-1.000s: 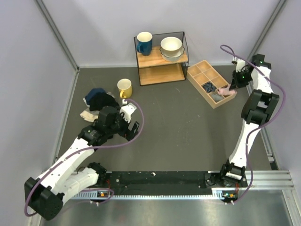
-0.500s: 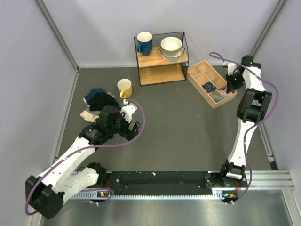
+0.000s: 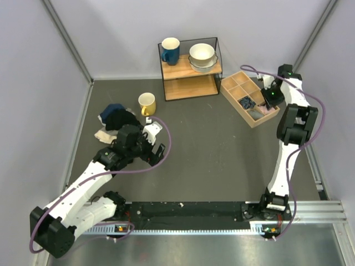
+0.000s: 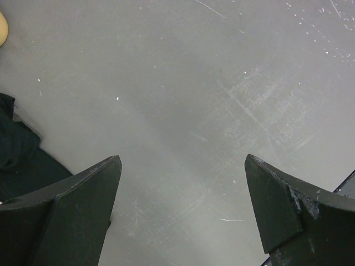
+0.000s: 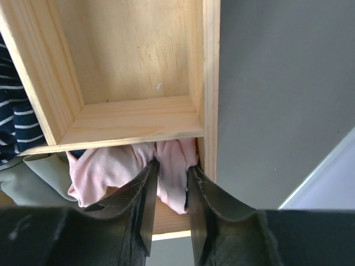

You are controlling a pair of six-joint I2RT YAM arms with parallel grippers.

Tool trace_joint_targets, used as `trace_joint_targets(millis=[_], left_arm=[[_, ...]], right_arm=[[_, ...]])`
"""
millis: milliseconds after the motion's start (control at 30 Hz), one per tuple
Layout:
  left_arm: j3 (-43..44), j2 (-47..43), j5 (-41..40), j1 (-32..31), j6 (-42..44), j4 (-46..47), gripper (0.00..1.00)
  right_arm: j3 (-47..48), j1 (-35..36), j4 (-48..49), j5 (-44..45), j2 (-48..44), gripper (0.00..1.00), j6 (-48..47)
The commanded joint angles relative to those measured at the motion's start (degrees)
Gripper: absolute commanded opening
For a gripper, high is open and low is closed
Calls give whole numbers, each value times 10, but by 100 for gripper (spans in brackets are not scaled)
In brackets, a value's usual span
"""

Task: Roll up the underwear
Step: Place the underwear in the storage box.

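The light-pink underwear (image 5: 111, 166) lies bunched in a near corner compartment of the wooden divided box (image 5: 209, 83). My right gripper (image 5: 173, 173) is slightly open around a fold of it, hard against the box's right wall. In the top view the right gripper (image 3: 270, 100) hangs over the box's right end (image 3: 235, 105), with a bit of pink (image 3: 270, 110) showing under it. My left gripper (image 4: 180, 160) is open and empty, low over bare grey table. In the top view the left gripper (image 3: 156, 149) sits left of centre.
A navy striped cloth (image 5: 14, 111) and a grey-green cloth (image 5: 33, 180) fill neighbouring box compartments. A pile of dark garments (image 3: 117, 116), a small beige cloth (image 3: 104, 134) and a yellow mug (image 3: 147, 103) sit at the left. A wooden shelf (image 3: 189, 69) holds a blue mug and bowls.
My right wrist has tilted left over the box's right end. The left arm has not moved.
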Motion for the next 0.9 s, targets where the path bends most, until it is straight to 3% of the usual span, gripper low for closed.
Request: trace_joint_targets(millis=[0, 367, 500, 633, 867], left_arm=[[6, -17, 12, 0, 3, 16, 99], [7, -38, 26, 0, 5, 16, 99], [8, -42, 26, 0, 5, 15, 99], [7, -43, 26, 0, 6, 16, 99], [6, -42, 24, 0, 6, 17, 99]], right_arm=[[-20, -10, -14, 42, -49, 31, -3], [-14, -6, -29, 14, -113, 43, 22], [-11, -4, -34, -7, -124, 43, 27], [-13, -2, -41, -46, -120, 20, 40], [-1, 7, -49, -68, -63, 14, 59]])
